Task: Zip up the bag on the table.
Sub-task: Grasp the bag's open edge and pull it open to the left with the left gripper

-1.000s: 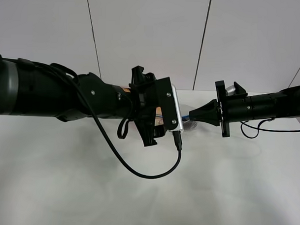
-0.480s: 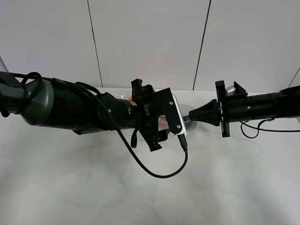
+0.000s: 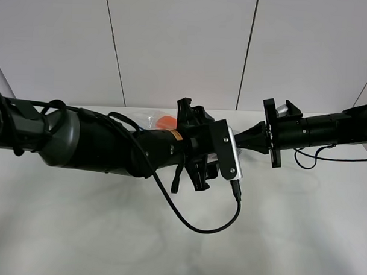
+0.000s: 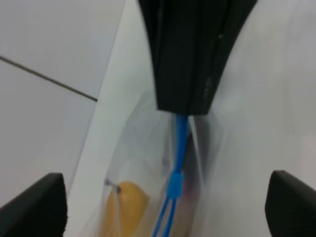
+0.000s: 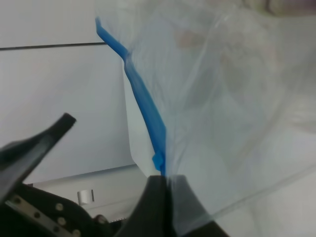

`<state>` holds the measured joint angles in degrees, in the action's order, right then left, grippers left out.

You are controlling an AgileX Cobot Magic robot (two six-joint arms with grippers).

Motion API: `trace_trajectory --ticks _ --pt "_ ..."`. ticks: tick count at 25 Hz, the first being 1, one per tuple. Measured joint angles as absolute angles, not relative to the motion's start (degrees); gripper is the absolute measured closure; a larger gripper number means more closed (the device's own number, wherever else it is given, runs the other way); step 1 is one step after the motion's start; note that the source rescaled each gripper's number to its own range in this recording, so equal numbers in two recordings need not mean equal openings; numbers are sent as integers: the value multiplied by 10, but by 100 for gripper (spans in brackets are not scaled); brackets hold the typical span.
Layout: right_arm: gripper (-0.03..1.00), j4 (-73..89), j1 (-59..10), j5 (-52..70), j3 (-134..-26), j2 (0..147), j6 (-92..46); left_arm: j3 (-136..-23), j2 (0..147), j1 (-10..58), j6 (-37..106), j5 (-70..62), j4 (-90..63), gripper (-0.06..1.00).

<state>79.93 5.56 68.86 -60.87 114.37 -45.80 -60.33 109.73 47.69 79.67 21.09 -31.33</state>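
The bag [image 3: 149, 119] lies on the white table [image 3: 167, 245], mostly hidden behind my left arm [image 3: 111, 147]; its orange [image 3: 166, 120] shows. In the left wrist view my left gripper [image 4: 165, 197] is open, its fingers [image 4: 34, 207] wide apart either side of the blue zipper strip [image 4: 180, 136], with the slider [image 4: 174, 185] between them. The strip splits in two on the near side of the slider. A yellow pear [image 4: 126, 207] shows through the plastic. My right gripper [image 3: 236, 139] [image 5: 163, 180] is shut on the end of the strip [image 5: 143, 108].
A black cable [image 3: 193, 213] loops down from the left wrist over the table. The grey panelled wall [image 3: 174, 46] stands behind the table's back edge. The two wrists are close together near the middle.
My left arm has moved to the right along the bag toward the right gripper, uncovering the orange. The right arm has not moved.
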Motion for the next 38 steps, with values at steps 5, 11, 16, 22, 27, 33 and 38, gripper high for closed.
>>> trace_trajectory --ticks 5,11,16,22,27,33,38 --pt "97 799 56 689 -609 1144 -458 -604 1123 477 780 250 -282 0" --pt "97 799 56 689 -609 1144 -458 -606 1127 477 664 290 -198 8" --pt "97 799 56 689 -609 1144 -458 -606 1128 477 631 295 -173 13" --pt "97 799 56 689 -609 1144 -458 -606 1168 476 641 355 -172 14" --pt "97 799 56 689 -609 1144 -458 -606 1176 476 654 371 -174 22" --pt "97 799 56 689 -609 1144 -458 -603 1176 476 680 376 -174 43" --pt "97 799 56 689 -609 1144 -458 -580 1176 476 691 379 -174 47"
